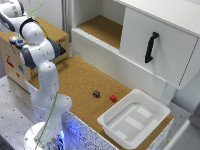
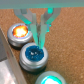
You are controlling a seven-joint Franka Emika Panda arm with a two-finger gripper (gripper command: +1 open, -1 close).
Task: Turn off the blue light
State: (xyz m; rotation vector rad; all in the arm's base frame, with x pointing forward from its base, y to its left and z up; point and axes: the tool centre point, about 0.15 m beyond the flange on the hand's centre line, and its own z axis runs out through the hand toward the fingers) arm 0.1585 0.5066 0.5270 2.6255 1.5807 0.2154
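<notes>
Cork surface below, arm bent over, fingers (image 2: pixel 41 42) pressed together atop blue light (image 2: pixel 34 52).

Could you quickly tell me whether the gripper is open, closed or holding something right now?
Gripper: closed, holding nothing, its fingertips together right over the blue light.

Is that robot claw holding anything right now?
No, nothing is held. The gripper has its fingertips close together, pointing down at the top of the blue light, as if pressing it rather than gripping.

White tray (image 1: pixel 150 131), red cube (image 1: pixel 113 98), dark die (image 1: pixel 96 93), black-handled drawer (image 1: pixel 151 47).
</notes>
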